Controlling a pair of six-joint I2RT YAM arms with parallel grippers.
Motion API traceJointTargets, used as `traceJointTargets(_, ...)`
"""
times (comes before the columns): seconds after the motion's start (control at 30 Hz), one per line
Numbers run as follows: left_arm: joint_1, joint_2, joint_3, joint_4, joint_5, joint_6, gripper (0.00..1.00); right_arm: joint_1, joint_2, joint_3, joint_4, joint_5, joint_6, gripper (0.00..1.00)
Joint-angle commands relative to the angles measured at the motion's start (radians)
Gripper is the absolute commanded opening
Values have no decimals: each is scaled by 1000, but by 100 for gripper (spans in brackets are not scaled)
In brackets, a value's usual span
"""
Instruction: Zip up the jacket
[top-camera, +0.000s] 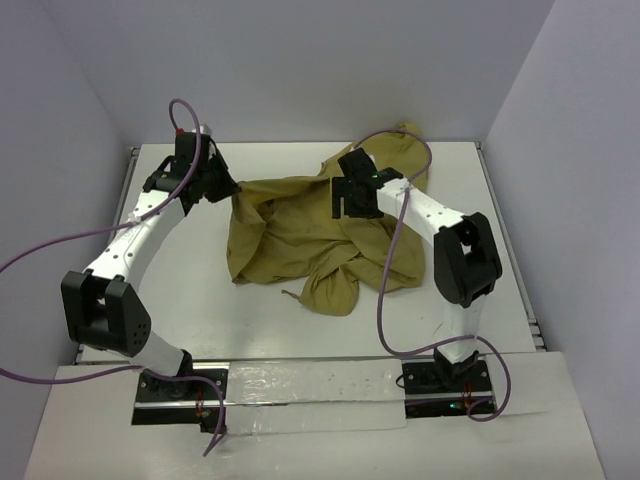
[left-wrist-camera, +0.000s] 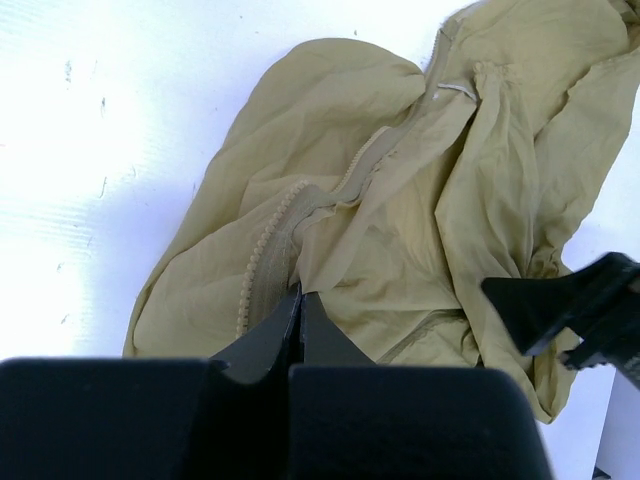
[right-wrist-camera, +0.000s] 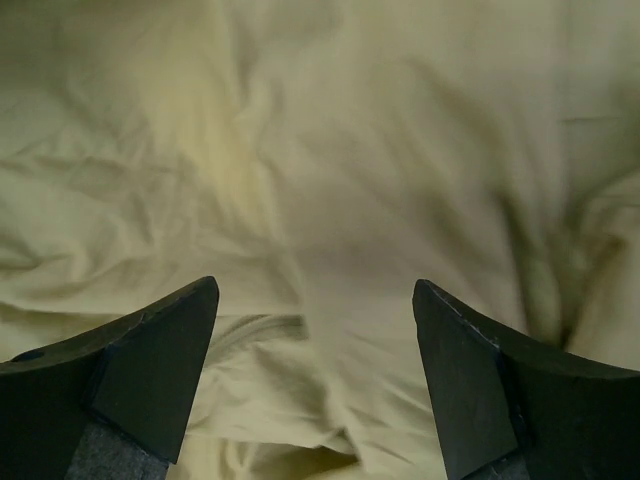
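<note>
One crumpled jacket lies on the table, spread from the middle toward the far right corner. The left gripper is clamped on the jacket's left edge beside the zipper teeth. The right gripper hovers over the cloth, jaws wide apart.

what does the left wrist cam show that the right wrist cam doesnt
Only the left wrist view: the zipper teeth running across the jacket, the white table, and the left gripper shut on the cloth beside the zipper. Only the right wrist view: blurred folds close up between the right gripper's wide-open fingers. Both: the olive-tan jacket, crumpled, and the right gripper.
</note>
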Motion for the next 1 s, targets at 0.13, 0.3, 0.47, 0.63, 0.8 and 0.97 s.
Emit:
traceJointTargets(0.13,4,-20,17,-6,-4,0,0,42,97,-1,-34,103,1,75)
traceJointTargets(0.3,9,-5,49,-12,-3,2,0,22,52,-43,-58,188,23,9)
traceJointTargets(0.47,10,-1,57,-12,3,4,0,-45,-139,-65,-42,212,71,0)
traceJointTargets(0.63,13,-1,53,22,38,-15,0,-224,-256,-45,61,113,141,0)
traceJointTargets(0.8,13,3,62,53,60,-39,0,-346,-76,161,77,143,191,0)
traceJointTargets(0.97,16,10,88,43,67,-27,0,-396,135,496,-144,-20,163,68)
